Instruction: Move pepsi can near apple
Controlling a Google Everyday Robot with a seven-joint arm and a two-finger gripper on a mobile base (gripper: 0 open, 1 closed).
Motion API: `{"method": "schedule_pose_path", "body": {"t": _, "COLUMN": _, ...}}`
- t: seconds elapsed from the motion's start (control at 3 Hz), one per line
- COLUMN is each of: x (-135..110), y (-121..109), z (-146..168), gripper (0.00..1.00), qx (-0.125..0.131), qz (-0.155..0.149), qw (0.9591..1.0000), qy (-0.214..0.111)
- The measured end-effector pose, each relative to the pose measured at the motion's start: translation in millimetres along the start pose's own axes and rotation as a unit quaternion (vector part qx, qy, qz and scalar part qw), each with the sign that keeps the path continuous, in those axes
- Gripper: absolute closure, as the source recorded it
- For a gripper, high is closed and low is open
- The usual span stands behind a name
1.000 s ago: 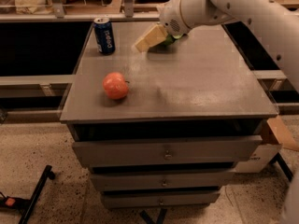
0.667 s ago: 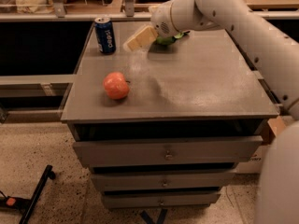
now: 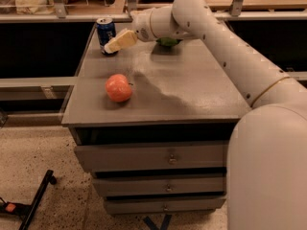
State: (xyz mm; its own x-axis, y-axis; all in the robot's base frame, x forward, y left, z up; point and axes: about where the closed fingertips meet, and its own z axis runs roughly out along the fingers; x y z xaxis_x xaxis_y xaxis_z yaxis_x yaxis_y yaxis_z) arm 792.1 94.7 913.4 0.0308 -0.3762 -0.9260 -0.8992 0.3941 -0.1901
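The pepsi can (image 3: 105, 33), dark blue with a silver top, stands upright at the far left corner of the grey cabinet top (image 3: 192, 90). The apple (image 3: 119, 88), round and orange-red, lies near the front left of the top. My gripper (image 3: 114, 44), with cream-coloured fingers, reaches in from the right and sits right beside the can, partly in front of its lower right side. The white arm (image 3: 216, 37) stretches across the top from the right foreground.
A green leafy item (image 3: 169, 42) lies at the back of the top, mostly hidden behind the arm. The cabinet has three drawers (image 3: 168, 158) below. A shelf rail (image 3: 62, 17) runs behind. A black tool (image 3: 33, 200) lies on the floor at left.
The arm has swung left along the back of the cabinet top, bringing the gripper from the middle to right beside the pepsi can. The can and the apple have not moved.
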Motion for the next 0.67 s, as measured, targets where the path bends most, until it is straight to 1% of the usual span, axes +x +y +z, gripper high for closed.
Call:
{"method": "schedule_pose_path", "body": {"t": 0.33, "x": 3.0, "y": -5.7, "z": 33.7, "gripper": 0.0, "qx": 0.008, "qz": 0.009, "qw": 0.9999, "qy": -0.011}}
{"method": "schedule_pose_path", "body": {"t": 0.67, "x": 6.2, "y": -13.4, "z": 60.4, "gripper": 0.0, "qx": 0.016, "qz": 0.016, "qw": 0.9996, "qy": -0.019}}
